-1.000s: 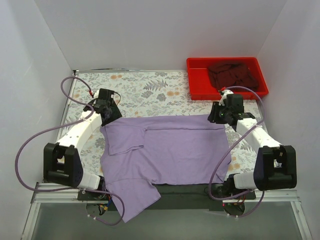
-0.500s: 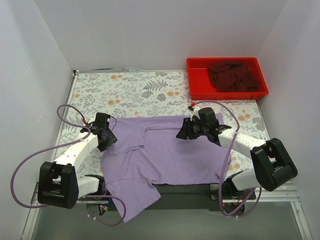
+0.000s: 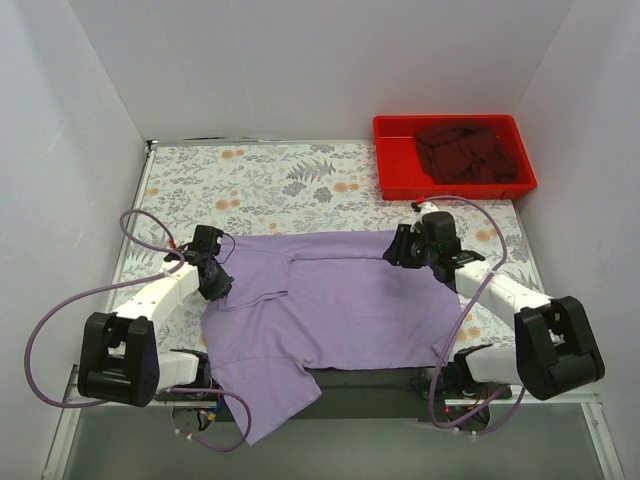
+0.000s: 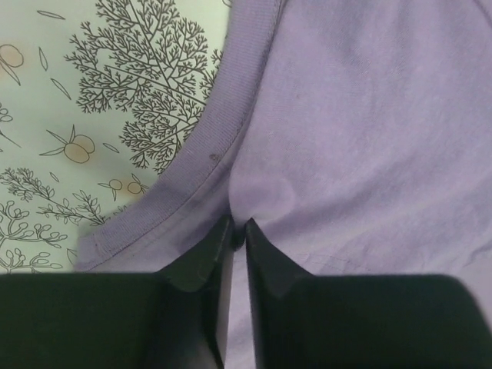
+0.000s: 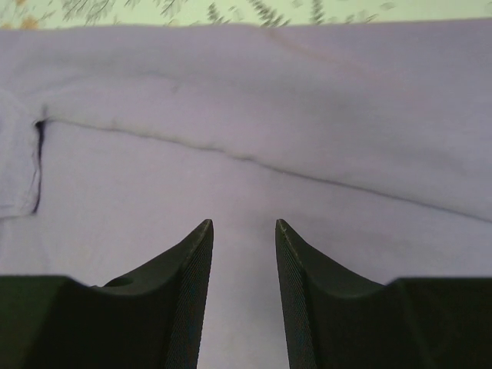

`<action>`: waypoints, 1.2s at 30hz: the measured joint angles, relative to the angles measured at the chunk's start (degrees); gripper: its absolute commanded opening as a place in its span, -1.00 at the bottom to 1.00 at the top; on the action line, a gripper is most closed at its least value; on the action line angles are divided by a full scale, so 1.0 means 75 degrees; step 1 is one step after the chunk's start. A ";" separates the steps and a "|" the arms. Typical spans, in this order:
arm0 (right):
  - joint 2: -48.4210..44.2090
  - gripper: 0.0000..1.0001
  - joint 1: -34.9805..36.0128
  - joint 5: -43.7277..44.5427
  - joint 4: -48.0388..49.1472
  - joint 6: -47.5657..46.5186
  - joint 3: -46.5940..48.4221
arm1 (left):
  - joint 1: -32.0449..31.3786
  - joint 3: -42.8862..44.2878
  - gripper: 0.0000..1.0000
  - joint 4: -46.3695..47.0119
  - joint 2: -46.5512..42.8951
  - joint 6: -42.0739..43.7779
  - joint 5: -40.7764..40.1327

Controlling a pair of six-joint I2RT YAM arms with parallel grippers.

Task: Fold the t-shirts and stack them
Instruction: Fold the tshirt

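My left gripper is clamped on the lavender t-shirt: the fingers are all but together, with a pucker of cloth pinched between the tips just inside a ribbed hem, at the shirt's 9 o'clock edge; my right gripper has its fingers apart with nothing between them, low over the cloth near the shirt's 2 o'clock corner, facing a long fold line.

The lavender shirt lies spread across the centre of the table, with one part hanging over the near edge at 7 o'clock; a flap is turned in on its 9 o'clock side and a strip is folded along its 12 o'clock edge, so I judge the folding begun but far from finished; the maroon t-shirt sits crumpled in the red tray at 1 o'clock, unfolded.

Left to do, as I read it: finish this fold, fold the maroon one, then stack them; no stack exists yet.
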 measured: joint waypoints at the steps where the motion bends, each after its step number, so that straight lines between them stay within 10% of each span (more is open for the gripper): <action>1: -0.0119 -0.12 -0.0157 0.0105 -0.0070 -0.0058 -0.0015 | 0.0000 0.0000 -0.97 -0.0006 0.0055 0.0009 0.0020; 36: -0.0125 -0.13 -0.2136 0.0886 -0.1192 -0.0825 0.0082 | 0.0079 0.1116 -1.00 -0.1186 0.0125 0.0055 0.0490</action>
